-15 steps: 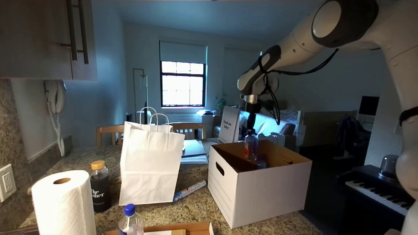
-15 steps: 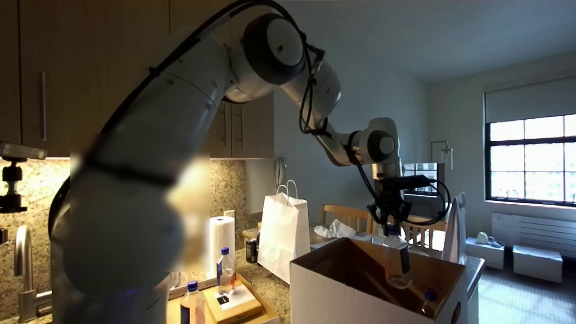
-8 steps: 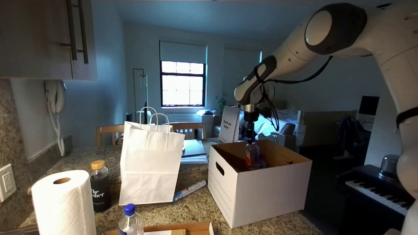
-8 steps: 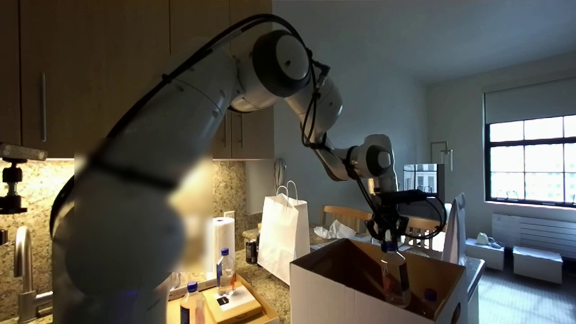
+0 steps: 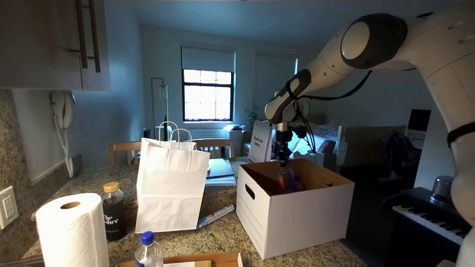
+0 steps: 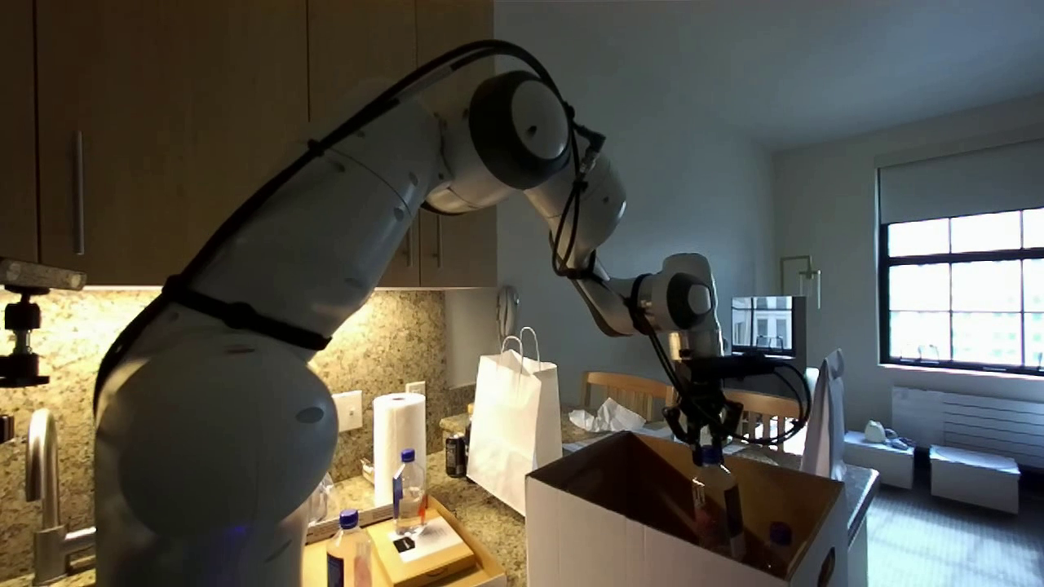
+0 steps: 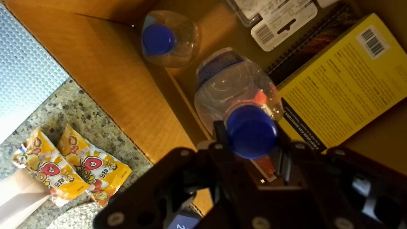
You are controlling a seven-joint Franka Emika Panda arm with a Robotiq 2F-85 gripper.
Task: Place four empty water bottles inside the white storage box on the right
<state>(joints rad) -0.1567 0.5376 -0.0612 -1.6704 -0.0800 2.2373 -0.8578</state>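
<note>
My gripper (image 7: 251, 132) squeezes the bottle (image 7: 222, 86), but I can't quite see its bottom, so letting go early might tip it.

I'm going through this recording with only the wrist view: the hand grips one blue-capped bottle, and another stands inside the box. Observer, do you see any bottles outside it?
Observer: Yes, two: in an exterior view, a nearer bottle and a farther bottle, both upright and apart from the white storage box.
Operator: And how low does the held bottle hang?
Observer: Low enough that, in an exterior view, the box's near wall hides its lower end.
</note>
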